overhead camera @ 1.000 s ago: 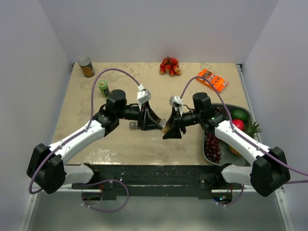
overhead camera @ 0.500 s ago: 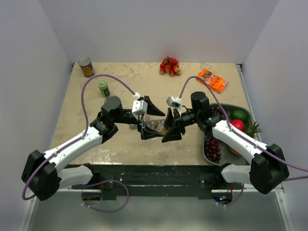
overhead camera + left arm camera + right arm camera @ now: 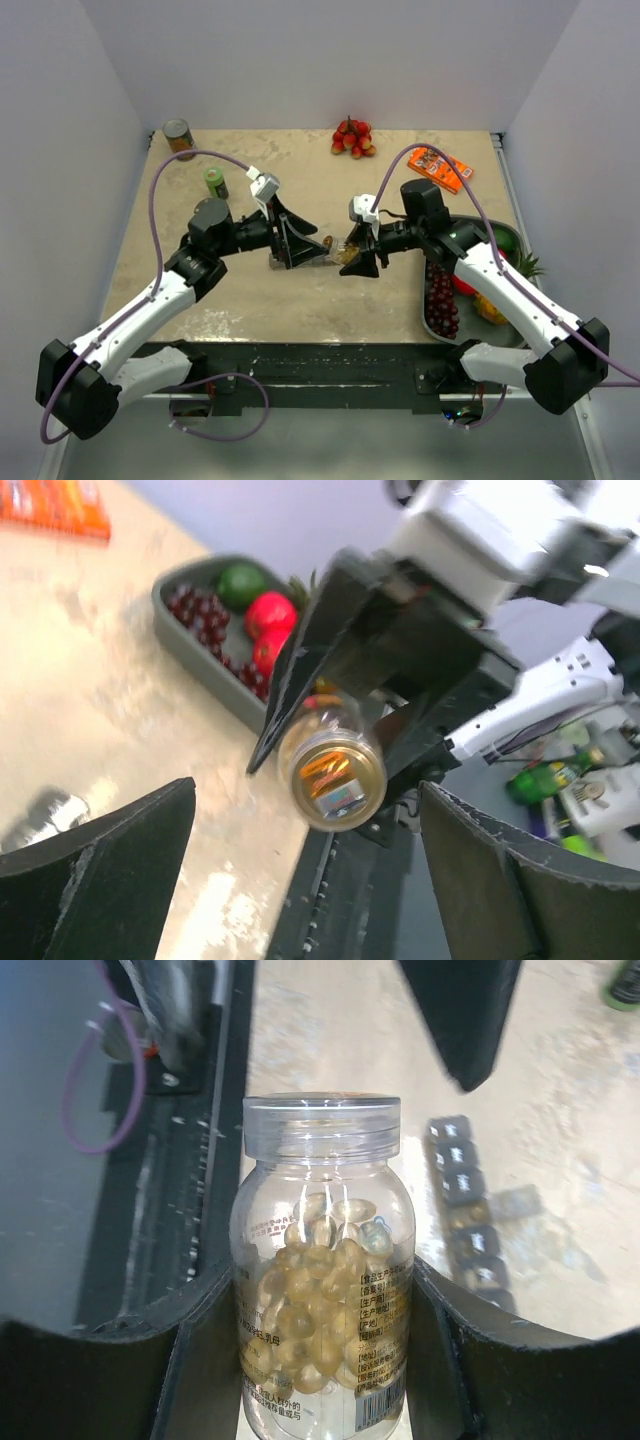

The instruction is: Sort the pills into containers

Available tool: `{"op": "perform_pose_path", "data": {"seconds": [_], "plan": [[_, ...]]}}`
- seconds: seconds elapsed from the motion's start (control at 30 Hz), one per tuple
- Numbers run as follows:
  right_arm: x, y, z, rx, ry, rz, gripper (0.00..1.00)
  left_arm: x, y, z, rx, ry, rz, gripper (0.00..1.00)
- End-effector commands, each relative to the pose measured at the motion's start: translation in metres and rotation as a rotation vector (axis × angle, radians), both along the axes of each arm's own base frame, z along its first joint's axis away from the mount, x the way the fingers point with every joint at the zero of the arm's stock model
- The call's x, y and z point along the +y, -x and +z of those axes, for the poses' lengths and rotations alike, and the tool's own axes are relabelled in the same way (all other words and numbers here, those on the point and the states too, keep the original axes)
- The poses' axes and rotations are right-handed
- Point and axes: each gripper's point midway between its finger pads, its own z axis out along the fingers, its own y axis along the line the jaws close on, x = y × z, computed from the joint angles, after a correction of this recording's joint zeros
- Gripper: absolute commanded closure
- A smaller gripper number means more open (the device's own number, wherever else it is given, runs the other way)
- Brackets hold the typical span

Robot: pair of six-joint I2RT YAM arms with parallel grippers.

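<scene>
A clear bottle (image 3: 320, 1290) of yellow gel pills, its clear cap on, is clamped between the fingers of my right gripper (image 3: 325, 1370). In the top view that bottle (image 3: 337, 254) lies sideways above the table, with the cap pointing left from the right gripper (image 3: 357, 260). My left gripper (image 3: 298, 243) stands wide open just left of the cap, apart from it. The left wrist view looks straight at the cap (image 3: 332, 777), with both fingers (image 3: 100, 870) spread either side and nothing between them. The grey containers strip (image 3: 465, 1210) lies on the table under the grippers (image 3: 275, 263).
A green bottle (image 3: 215, 182) and a tin can (image 3: 179, 138) stand at the back left. Red fruit (image 3: 352, 137) lies at the back middle and an orange packet (image 3: 440, 166) at the back right. A grey tray (image 3: 432, 330) of grapes and fruit sits at the right.
My left gripper has opened off the bottle cap and drawn back to the left. The right gripper has kept its hold on the bottle and shifted slightly up and back.
</scene>
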Motion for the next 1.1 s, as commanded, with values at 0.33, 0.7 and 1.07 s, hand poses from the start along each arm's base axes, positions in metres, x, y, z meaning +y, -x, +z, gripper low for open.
{"op": "perform_pose_path", "data": {"seconds": [0.33,0.7,1.07], "plan": [[-0.007,-0.029,0.004,-0.142,0.080,-0.121,1.00,-0.024,-0.016,-0.004,0.338,0.000,0.147,0.15],[-0.003,-0.024,0.002,-0.094,0.059,-0.108,1.00,-0.034,-0.011,-0.015,0.305,-0.062,0.071,0.62],[0.018,0.036,0.023,0.331,-0.203,0.191,1.00,-0.025,0.065,-0.008,-0.665,-0.025,-0.476,0.70]]}}
